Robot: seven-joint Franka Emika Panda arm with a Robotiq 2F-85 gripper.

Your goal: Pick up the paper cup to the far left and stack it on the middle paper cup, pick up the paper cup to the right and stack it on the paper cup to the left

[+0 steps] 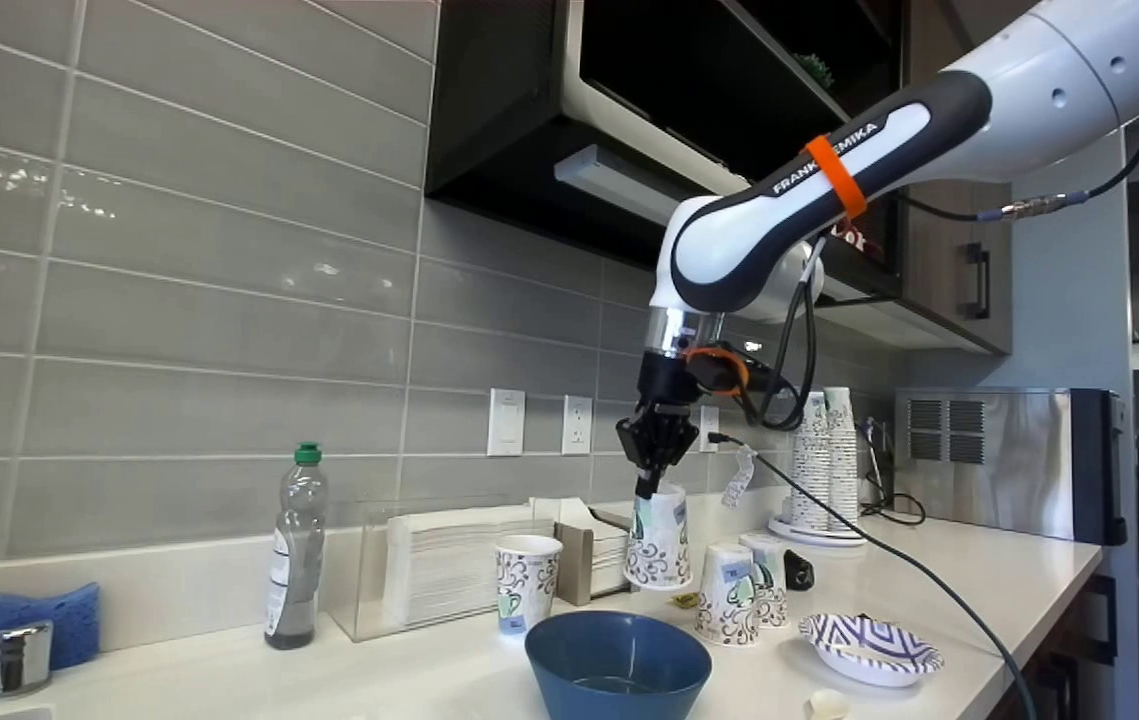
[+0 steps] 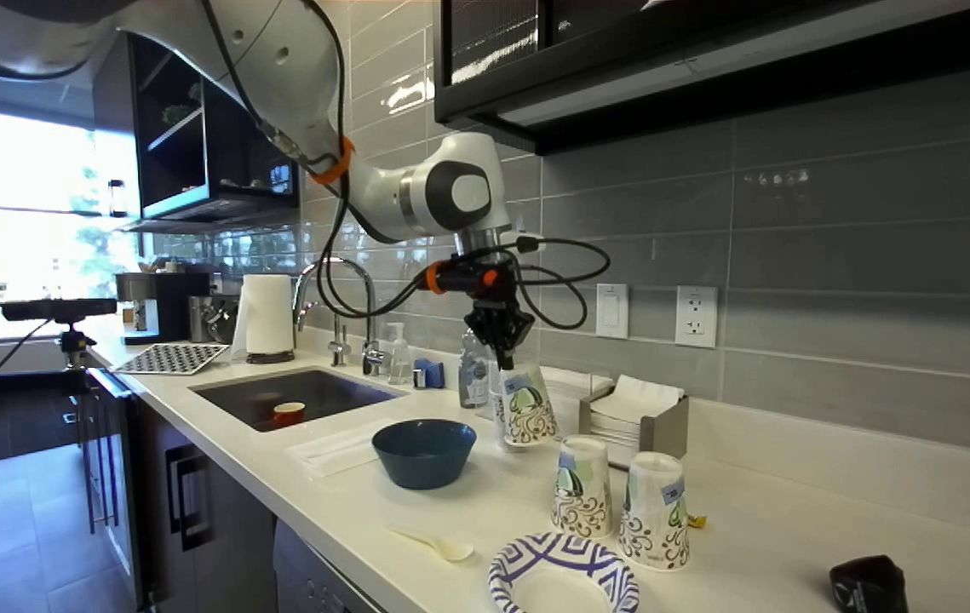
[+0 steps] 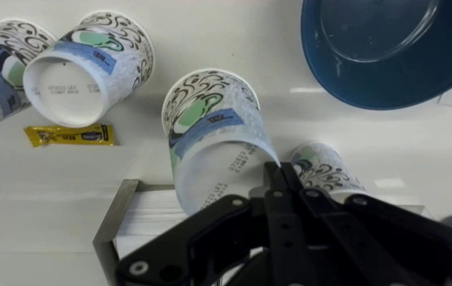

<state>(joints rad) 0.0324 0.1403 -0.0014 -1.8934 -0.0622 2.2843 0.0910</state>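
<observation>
Upside-down paper cup [image 3: 218, 139], mid-frame in the wrist view

White with dark swirls, green print and a blue strip; the gripper [image 3: 281, 166] has its fingers [image 3: 272, 176] almost together, clamped on the base edge. Two more cups [image 3: 89, 69] [image 3: 7, 75] stand upper left.

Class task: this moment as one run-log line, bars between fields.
pincer shut on held cup, at base edge | held cup inverted, above counter, unstacked | middle cup, end cup inverted on counter | fourth cup upright
</observation>
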